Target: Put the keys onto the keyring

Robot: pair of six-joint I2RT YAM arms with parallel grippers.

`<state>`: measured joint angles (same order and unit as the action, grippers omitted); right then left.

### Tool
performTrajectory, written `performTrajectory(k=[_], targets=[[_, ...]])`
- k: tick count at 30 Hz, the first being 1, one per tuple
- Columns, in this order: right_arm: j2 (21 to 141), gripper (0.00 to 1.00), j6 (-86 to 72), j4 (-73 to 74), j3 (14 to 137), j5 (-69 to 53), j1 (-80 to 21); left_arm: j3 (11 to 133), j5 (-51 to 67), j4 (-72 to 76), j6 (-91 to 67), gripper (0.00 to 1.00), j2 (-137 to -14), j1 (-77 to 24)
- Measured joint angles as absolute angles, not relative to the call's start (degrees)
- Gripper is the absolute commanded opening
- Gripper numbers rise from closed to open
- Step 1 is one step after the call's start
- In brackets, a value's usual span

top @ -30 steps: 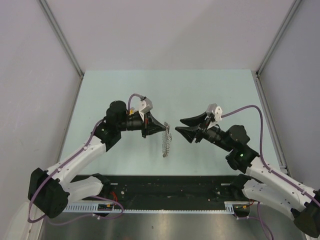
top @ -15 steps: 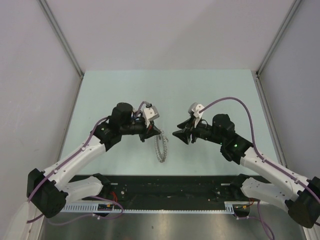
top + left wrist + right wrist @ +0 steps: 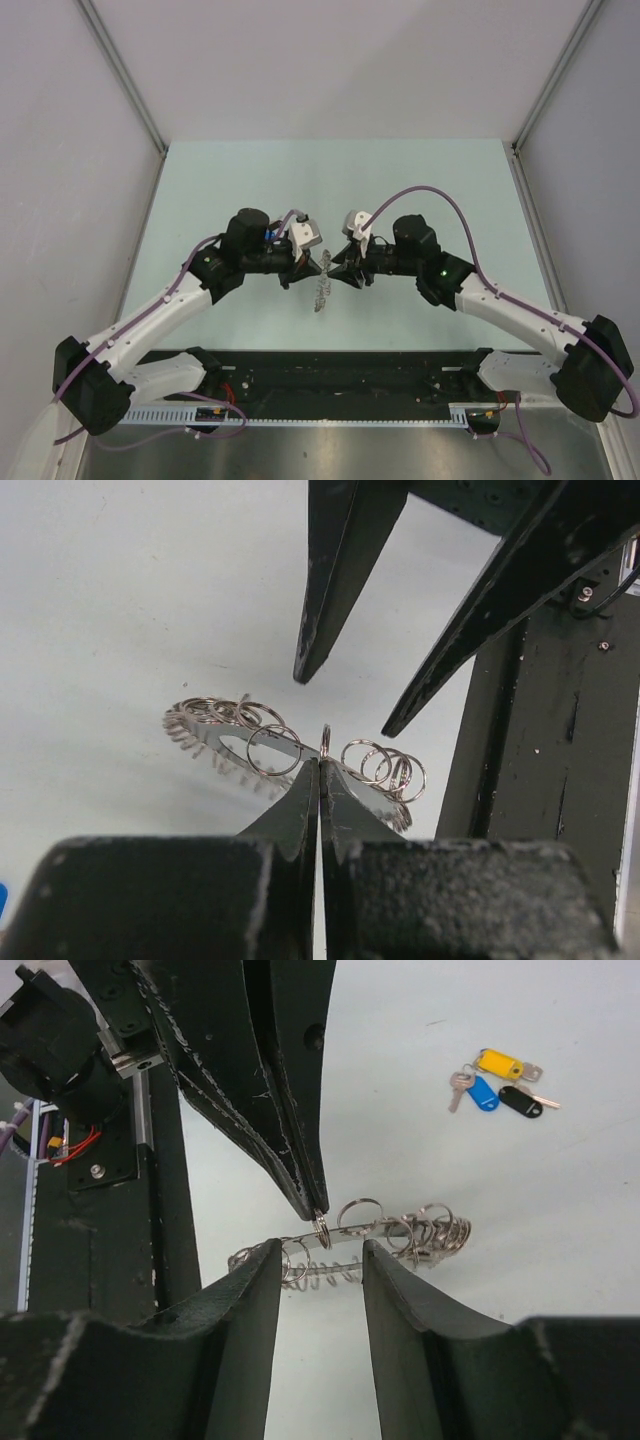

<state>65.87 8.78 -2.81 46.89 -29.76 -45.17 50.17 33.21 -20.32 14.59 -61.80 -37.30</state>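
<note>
Swinging in from the right, the right pincer [image 3: 343,272] now meets the left pincer [image 3: 322,264] above the pale counter [image 3: 420,190]. Left wrist: left pincer clamps one loop, dangling the stiff, silvery, loop-fringed metal keyring [image 3: 270,742] within reach. Right wrist: right pincer partly open, straddling it; tiny yellow, blue and black plastic-headed keys [image 3: 497,1085] lie well apart.

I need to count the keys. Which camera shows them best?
Right wrist: the keys lie unobstructed, with yellow, blue and black heads distinct. Top external and left wrist show no recognisable keys.
</note>
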Motion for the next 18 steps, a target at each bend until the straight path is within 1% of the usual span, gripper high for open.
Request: performTrajectory(k=[7, 10, 13, 14, 15, 16, 17, 18], targets=[[70.0, 0.39, 10.7, -2.7, 47.9, -32.2, -45.2, 50.2, 33.6, -20.4, 14.6, 0.0, -61.8, -37.7], [71.0, 0.35, 11.3, -2.6, 48.2, -32.8, -45.2, 50.2, 33.8, -20.4, 14.6, 0.0, -61.8, -38.0], [71.4, 0.26, 11.9, -2.5, 48.5, -33.4, -45.2, 50.2, 33.8, -20.4, 14.7, 0.0, -61.8, -38.1], [71.5, 0.18, 12.0, -2.4, 48.6, -33.6, -45.2, 50.2, 33.8, -20.4, 14.6, 0.0, -61.8, -38.1], [71.6, 0.13, 12.2, -2.3, 48.7, -33.8, -45.2, 50.2, 33.8, -20.4, 14.6, 0.0, -61.8, -38.1], [71.7, 0.04, 12.3, -2.3, 48.8, -34.0, -45.2, 50.2, 33.8, -20.4, 14.7, 0.0, -61.8, -38.1], [71.7, 0.0, 12.5, -2.2, 48.9, -34.1, -45.2, 50.2, 33.8, -20.4, 14.7, 0.01, -61.8, -38.1], [71.7, 0.0, 12.6, -2.0, 48.9, -34.3, -45.2, 50.2, 33.6, -20.3, 14.7, 0.08, -61.8, -38.1]])
